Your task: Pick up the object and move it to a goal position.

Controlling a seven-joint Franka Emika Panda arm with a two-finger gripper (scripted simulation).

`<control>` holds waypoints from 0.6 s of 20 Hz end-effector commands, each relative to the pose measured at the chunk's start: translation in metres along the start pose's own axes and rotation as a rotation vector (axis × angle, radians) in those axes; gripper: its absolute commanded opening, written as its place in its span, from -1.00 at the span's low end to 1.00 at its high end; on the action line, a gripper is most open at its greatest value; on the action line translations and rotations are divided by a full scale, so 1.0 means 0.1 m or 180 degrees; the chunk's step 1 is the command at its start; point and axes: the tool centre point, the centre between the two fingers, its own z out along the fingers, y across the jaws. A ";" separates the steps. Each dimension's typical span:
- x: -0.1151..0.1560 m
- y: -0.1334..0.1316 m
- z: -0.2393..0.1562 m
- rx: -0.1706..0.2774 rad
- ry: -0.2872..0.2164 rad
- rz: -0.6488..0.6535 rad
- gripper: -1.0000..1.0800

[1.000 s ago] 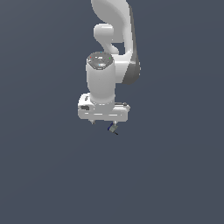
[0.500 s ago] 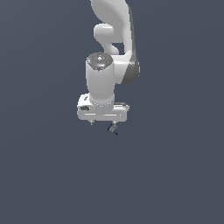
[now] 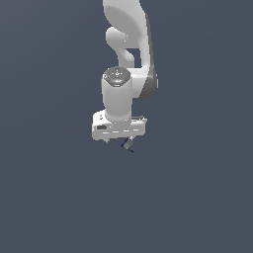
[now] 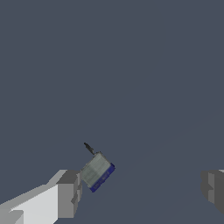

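The object is a tiny grey block with a blue edge and a thin black stick-like end. In the wrist view it lies right beside one finger, and I cannot tell whether it touches it. The other finger is far from it. My gripper is open, with the jaws spread wide. In the exterior view the object shows just below the white hand, toward that view's right, and the gripper points down over the dark floor.
The white arm rises behind the hand in the exterior view. A plain dark grey surface fills everything else in both views.
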 end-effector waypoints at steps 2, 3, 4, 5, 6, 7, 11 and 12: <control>-0.05 -0.06 0.12 0.0005 -0.0018 -0.0314 0.92; -0.07 -0.08 0.16 0.0007 -0.0023 -0.0414 0.92; -0.08 -0.10 0.19 0.0010 -0.0028 -0.0514 0.92; -0.10 -0.13 0.23 0.0013 -0.0033 -0.0615 0.92; -0.12 -0.15 0.27 0.0017 -0.0037 -0.0715 0.92; -0.13 -0.17 0.30 0.0021 -0.0042 -0.0815 0.92; -0.21 -0.26 0.44 0.0040 -0.0056 -0.1217 0.92; -0.22 -0.28 0.47 0.0046 -0.0059 -0.1318 0.92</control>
